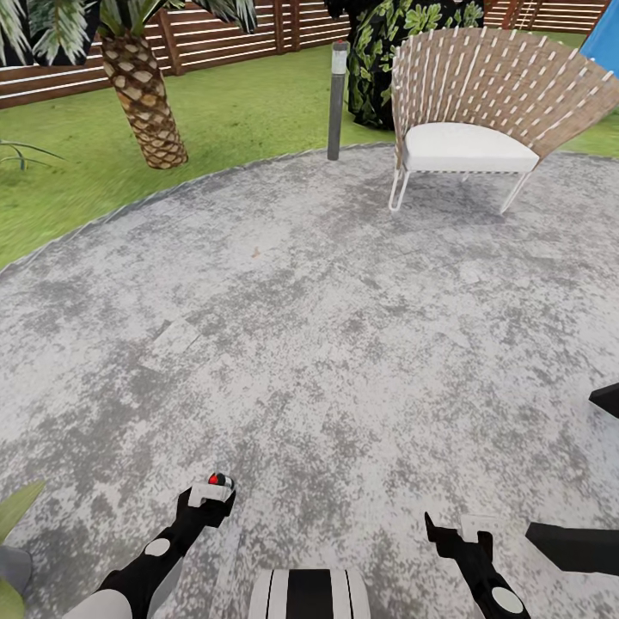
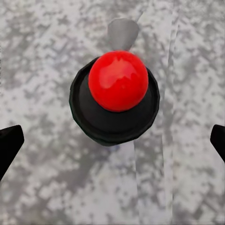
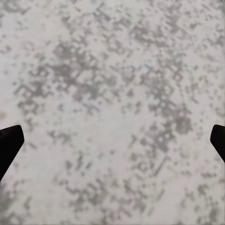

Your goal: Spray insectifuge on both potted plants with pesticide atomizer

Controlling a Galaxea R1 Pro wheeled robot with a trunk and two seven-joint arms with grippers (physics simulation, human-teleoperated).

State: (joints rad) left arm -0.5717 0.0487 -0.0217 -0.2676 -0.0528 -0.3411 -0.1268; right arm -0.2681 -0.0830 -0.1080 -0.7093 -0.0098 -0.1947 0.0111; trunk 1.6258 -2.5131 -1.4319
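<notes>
Garden (image 1: pixel 241 112): green lawn wraps the far and left rim of the patio, reaching back to the fence.
Patio (image 1: pixel 344 327): round, mottled grey paving that takes up most of the head view. Both wrist views look down on this same paving.
Fence (image 1: pixel 223 39): brown slatted wood, beyond the lawn at the far side of the patio.
Palm (image 1: pixel 142 94): scaly trunk rooted in the lawn, just off the patio's far-left rim.
Bush (image 1: pixel 387 52): dark, broad-leaved, behind the patio's far rim.
Chair (image 1: pixel 468 112): fan-backed woven seat with a white cushion and thin white legs, standing on the patio near its far rim.
Lamp post (image 1: pixel 337 99): grey bollard, upright at the patio's far rim, between palm and chair.
Potted plant (image 1: pixel 15 516): pointed green leaves over a grey pot, cut off by the frame, on the patio's near-left part.
Left hand (image 1: pixel 206 503): low over the near part of the patio. Its dark fingers (image 2: pixel 9 143) are spread wide and pinch nothing.
Right hand (image 1: pixel 456 537): low over the near patio, well apart from the left hand. Its fingertips are spread wide over bare paving and hold nothing.
Pesticide atomizer (image 2: pixel 117 82): seen end-on from above as a dark round body with a red ball top. It stands on the patio between the left hand's spread fingers and touches neither. In the head view its red top shows just beyond that hand.
</notes>
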